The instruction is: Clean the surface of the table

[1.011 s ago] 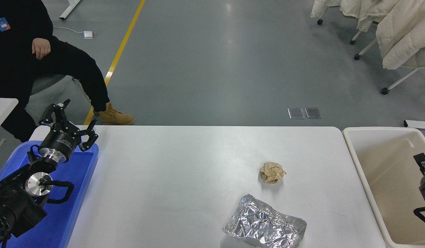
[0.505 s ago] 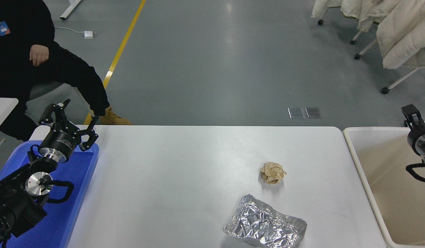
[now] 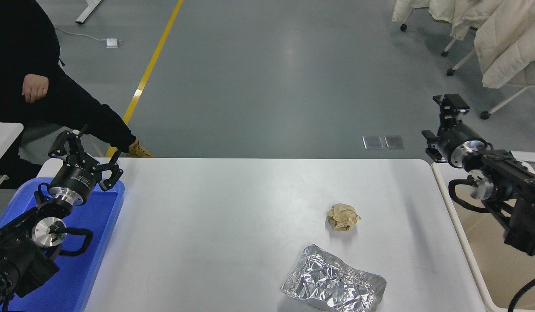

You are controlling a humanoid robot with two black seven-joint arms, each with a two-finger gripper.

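The white table surface (image 3: 215,225) carries a crumpled brown paper ball (image 3: 343,216) right of centre. A crinkled sheet of silver foil (image 3: 333,281) lies near the front edge, just below the ball. My right gripper (image 3: 439,123) is raised above the table's far right corner, open and holding nothing, well away from both pieces. At the lower left, my left gripper (image 3: 98,144) stays parked over the blue tray (image 3: 107,225), open and empty.
A deep cream-beige bin (image 3: 479,260) stands off the table's right end, under my right arm. A person in black sits at the far left, a boot (image 3: 139,151) close to the table's far edge. White jackets hang on a rack at the top right.
My right arm has risen out of the beige bin and swung left and up, to above the table's far right corner. The seated person shifted a leg. The left arm has not moved.
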